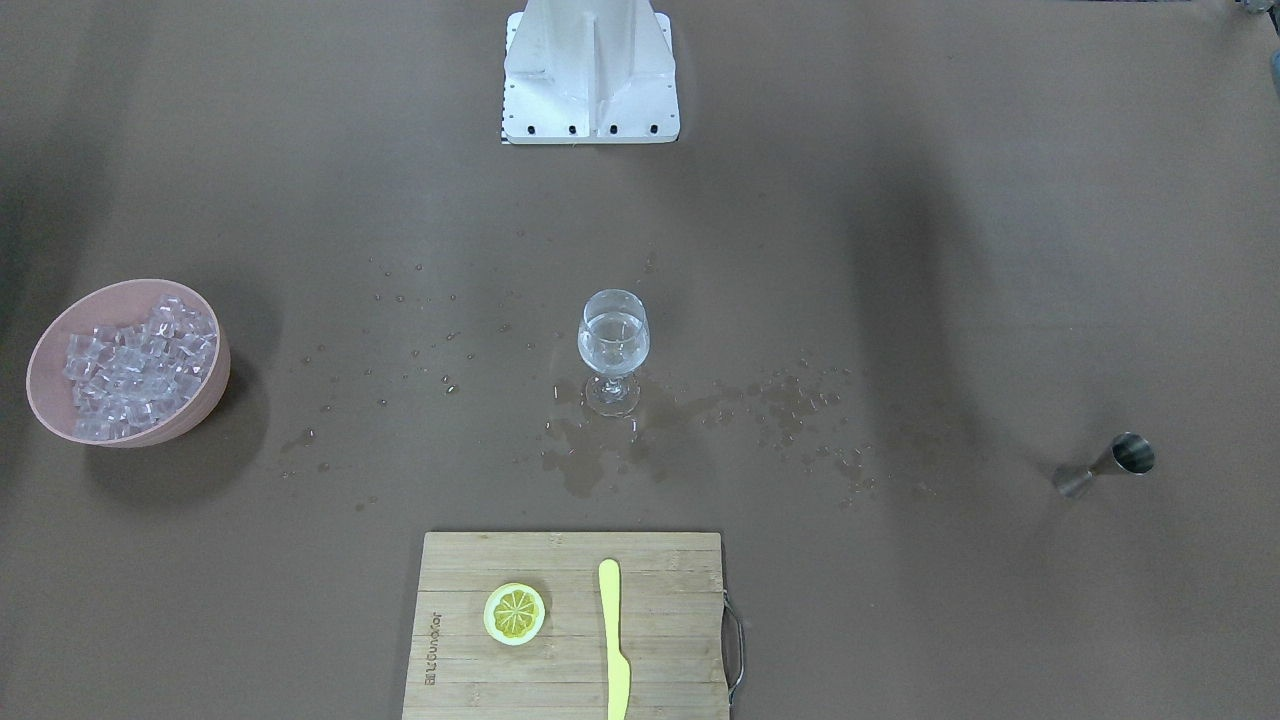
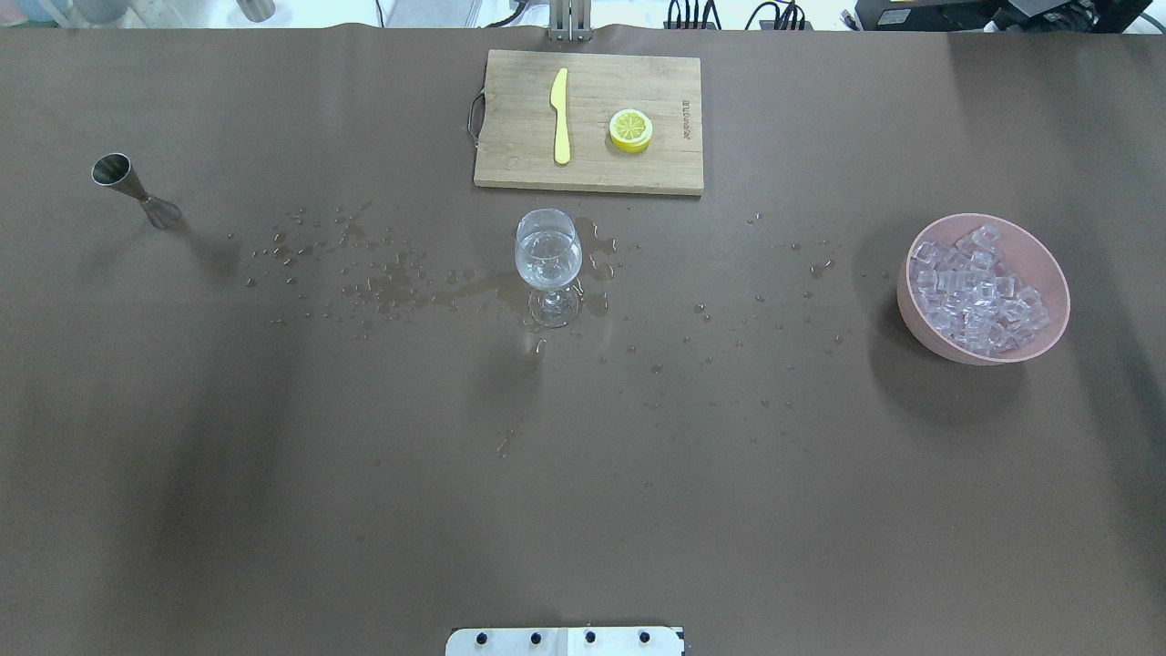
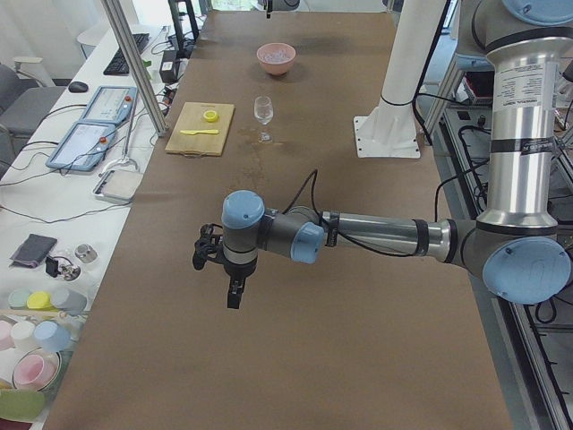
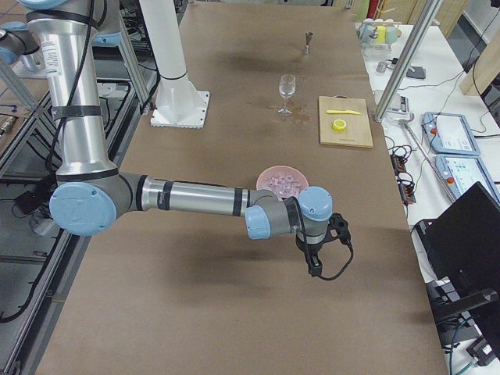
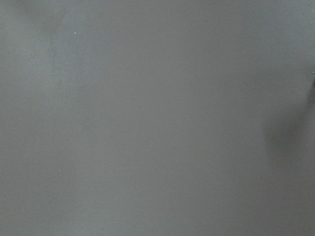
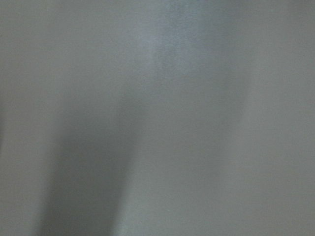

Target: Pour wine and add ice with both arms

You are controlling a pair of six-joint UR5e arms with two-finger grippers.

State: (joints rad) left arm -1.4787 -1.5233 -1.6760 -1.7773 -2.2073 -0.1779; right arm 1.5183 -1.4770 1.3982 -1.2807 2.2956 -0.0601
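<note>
wine (image 1: 612, 335) in glass (image 1: 613, 355), ice (image 1: 135, 365) heaped in bowl (image 1: 205, 398)

Wide gaps between bowl (image 2: 905, 305), glass (image 2: 548, 260), jigger (image 2: 135, 189)

Under my left gripper (image 3: 235, 294) lies the brown-covered table (image 3: 313, 376). Beside it, past the table's edge, a white bench (image 3: 36, 202) holds two tablets (image 3: 82, 143), a keyboard (image 3: 119, 61) and pastel cups (image 3: 40, 300).

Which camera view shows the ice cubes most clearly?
The overhead exterior view: it looks into the pink bowl, and single cubes of the ice are distinct. The front-facing view is nearly as clear. Both side views show only a small whitish heap. The wrist views show none.
</note>
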